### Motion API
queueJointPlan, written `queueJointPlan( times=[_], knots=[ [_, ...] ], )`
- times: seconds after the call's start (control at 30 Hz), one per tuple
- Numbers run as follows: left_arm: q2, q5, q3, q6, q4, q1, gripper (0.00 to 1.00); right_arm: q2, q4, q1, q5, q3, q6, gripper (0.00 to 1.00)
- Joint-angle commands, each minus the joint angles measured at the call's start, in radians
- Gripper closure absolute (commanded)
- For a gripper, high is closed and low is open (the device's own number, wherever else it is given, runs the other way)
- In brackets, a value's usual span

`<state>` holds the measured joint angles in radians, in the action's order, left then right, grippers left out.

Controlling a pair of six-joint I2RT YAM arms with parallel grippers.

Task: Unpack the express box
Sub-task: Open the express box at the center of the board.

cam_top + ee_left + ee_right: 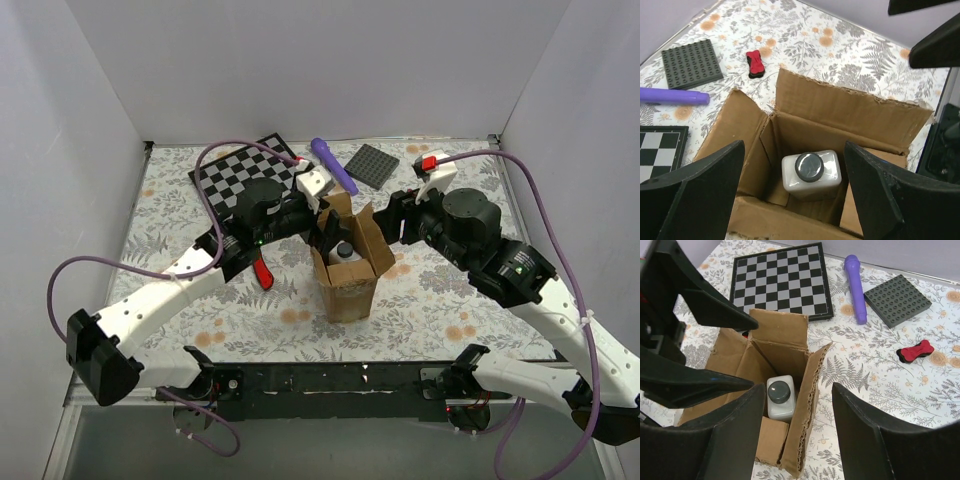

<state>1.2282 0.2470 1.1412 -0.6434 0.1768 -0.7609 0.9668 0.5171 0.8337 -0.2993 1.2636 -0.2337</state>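
Note:
The express box [350,285] stands upright mid-table, a small brown carton with its flaps spread open. Inside it sits a white square bottle [811,172] with a dark grey screw cap, also seen in the right wrist view [780,396]. My left gripper [792,195] hovers open over the box mouth [840,112], one finger on each side of the bottle and touching nothing. My right gripper [797,435] is open at the box's right side. The upright right flap [807,390] stands between its fingers with gaps on both sides. From above, the left gripper [325,230] and right gripper [385,225] flank the box top.
A chessboard [245,172], a purple toy microphone and a dark grey studded plate [375,164] lie behind the box. A small red bone-shaped piece [915,351] lies on the floral cloth near the plate. White walls close in three sides.

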Motion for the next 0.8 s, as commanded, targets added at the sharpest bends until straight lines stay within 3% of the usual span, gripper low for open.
queueJointPlan(
  times=[0.0, 0.23, 0.57, 0.77],
  knots=[
    [0.052, 0.112, 0.075, 0.117, -0.033, 0.017, 0.21, -0.036, -0.061, 0.005, -0.003, -0.024, -0.016, 0.37],
    [0.172, 0.092, 0.133, 0.168, 0.033, 0.060, 0.24, -0.046, -0.039, 0.005, -0.014, -0.027, -0.030, 0.37],
    [0.195, 0.078, 0.095, 0.220, 0.098, 0.061, 0.25, -0.045, -0.049, 0.005, -0.026, -0.040, -0.018, 0.38],
    [0.224, 0.065, 0.077, 0.234, 0.124, 0.060, 0.35, -0.048, -0.058, 0.005, -0.026, -0.047, -0.018, 0.38]
  ],
)
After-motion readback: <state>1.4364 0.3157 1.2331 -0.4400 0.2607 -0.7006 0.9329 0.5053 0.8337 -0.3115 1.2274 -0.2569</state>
